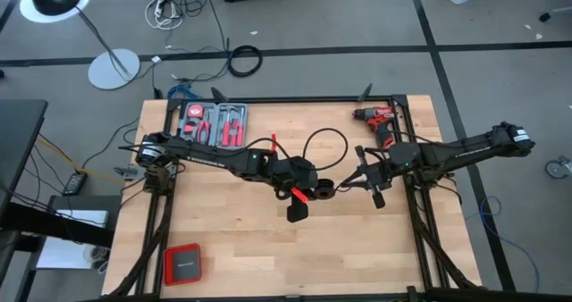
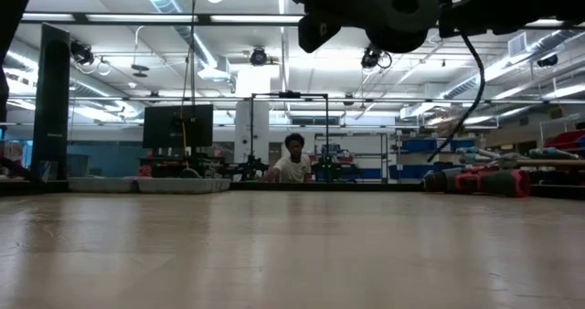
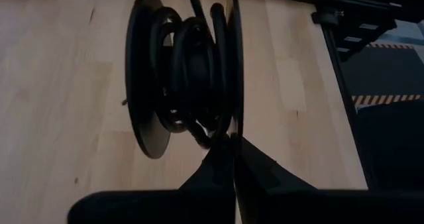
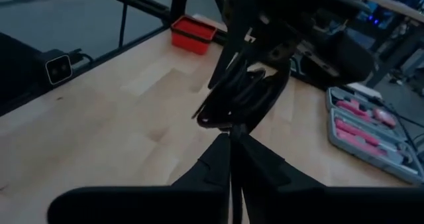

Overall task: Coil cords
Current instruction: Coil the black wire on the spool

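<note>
A thin black cord is partly wound on a small black reel that hangs in the air over the middle of the table. The rest of the cord arches in a free loop toward the table's far edge. My left gripper is shut on the reel, and the left wrist view shows the wound turns. My right gripper is shut on the cord just right of the reel. In the low view the reel is high above the table top and the cord hangs below it. My left gripper pinches the rim of one of the reel's flat flanges between its two fingers. The reel is lifted clear of the table, with its axle lying roughly level. My right gripper pinches the cord between its two fingers, close beside the reel. It comes level from the table's right side. The cord there is clear of the table, and the free loop behind it is slack.
A red drill lies at the far right of the table. An open tool case sits at the far left, and a red box near the front left. A person sits beyond the table's far edge.
</note>
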Available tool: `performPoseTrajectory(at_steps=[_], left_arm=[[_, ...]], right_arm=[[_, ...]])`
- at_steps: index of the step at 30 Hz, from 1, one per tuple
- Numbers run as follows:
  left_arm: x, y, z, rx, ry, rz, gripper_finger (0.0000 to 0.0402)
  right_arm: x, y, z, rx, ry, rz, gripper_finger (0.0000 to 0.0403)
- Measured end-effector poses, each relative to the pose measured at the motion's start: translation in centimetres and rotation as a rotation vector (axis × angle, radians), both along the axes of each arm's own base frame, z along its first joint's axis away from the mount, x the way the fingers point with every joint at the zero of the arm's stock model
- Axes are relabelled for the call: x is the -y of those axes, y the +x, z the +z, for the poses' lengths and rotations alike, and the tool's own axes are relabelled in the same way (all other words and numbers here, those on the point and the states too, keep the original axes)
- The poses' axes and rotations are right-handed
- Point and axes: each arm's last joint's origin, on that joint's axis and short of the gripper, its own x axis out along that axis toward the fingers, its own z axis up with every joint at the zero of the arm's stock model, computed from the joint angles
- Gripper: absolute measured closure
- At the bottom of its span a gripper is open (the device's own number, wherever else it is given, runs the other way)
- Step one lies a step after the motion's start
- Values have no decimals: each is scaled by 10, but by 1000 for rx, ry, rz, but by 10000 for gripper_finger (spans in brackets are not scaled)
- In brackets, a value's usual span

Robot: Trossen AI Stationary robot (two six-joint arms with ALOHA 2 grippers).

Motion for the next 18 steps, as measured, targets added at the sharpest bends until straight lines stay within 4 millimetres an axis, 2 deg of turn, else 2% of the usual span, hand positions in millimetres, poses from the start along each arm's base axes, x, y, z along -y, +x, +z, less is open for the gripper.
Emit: performPoseTrajectory(at_steps=[4, 11, 18], left_arm=[[-1, 0, 0, 10, 31, 9, 402], [1, 0, 0, 22, 106, 5, 402], [0, -2, -3, -15, 111, 3, 402]], right_arm=[[-1, 4, -1, -7, 26, -5, 359], [-1, 8, -14, -126, 64, -35, 344], [5, 2, 0, -33, 173, -111, 346]])
